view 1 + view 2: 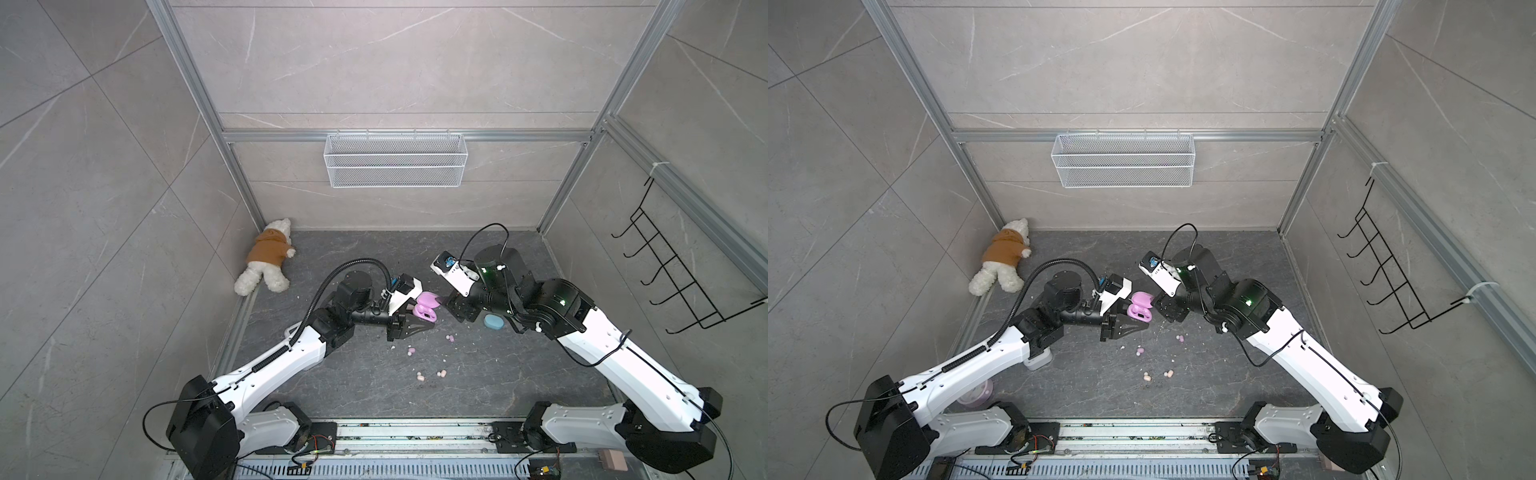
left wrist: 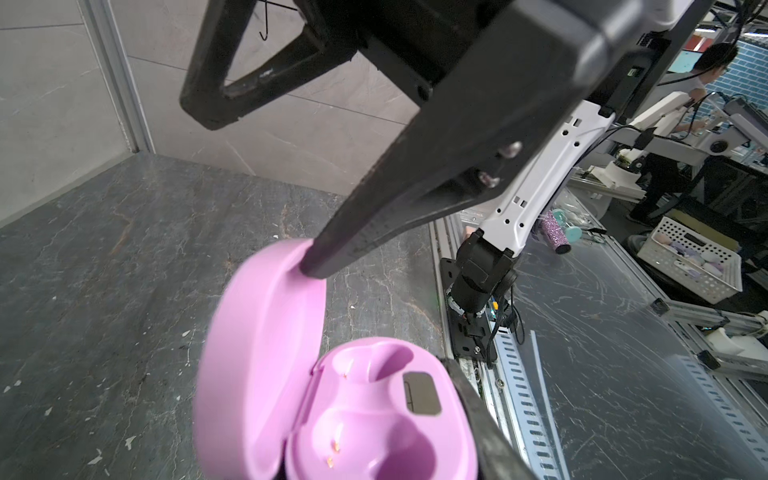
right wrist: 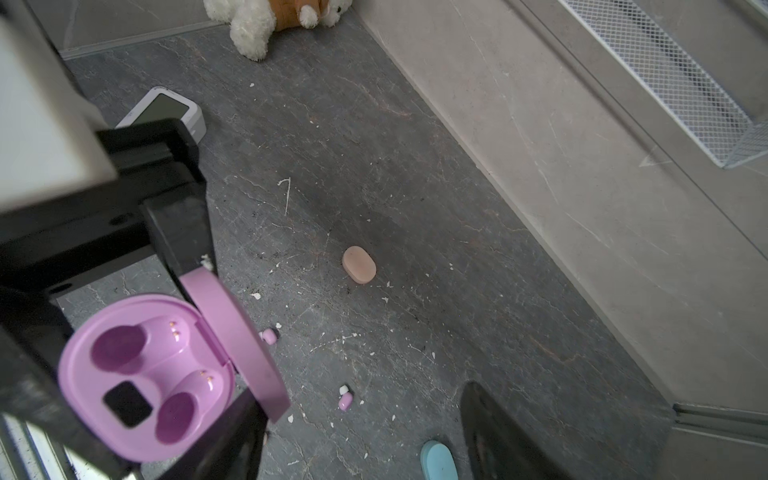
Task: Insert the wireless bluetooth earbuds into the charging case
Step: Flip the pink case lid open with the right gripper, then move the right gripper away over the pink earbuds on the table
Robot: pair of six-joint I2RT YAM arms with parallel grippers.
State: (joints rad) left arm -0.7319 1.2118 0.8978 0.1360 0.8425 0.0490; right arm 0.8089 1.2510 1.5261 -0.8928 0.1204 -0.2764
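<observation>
With the left gripper (image 2: pixel 390 332) clamped on the open pink charging case (image 1: pixel 424 312) and the right gripper (image 1: pixel 459 309) open-jawed just beside it, the earbuds (image 3: pixel 345 402) lie scattered near the case, probably light, hard and slippery, best pinched across their rounded middle.

The charging case (image 1: pixel 428 308) is lilac-pink and hinged open, with its lid standing up. Both wells are empty, with small gold contacts in them and a dark square patch on the base. The left claw (image 1: pixel 420 319) clamps it. Two lilac-pink earbuds (image 1: pixel 449 338) lie apart on the desk near the case, on its robot-base side. Two peach earbuds (image 1: pixel 420 377) lie farther out that way, close together.
</observation>
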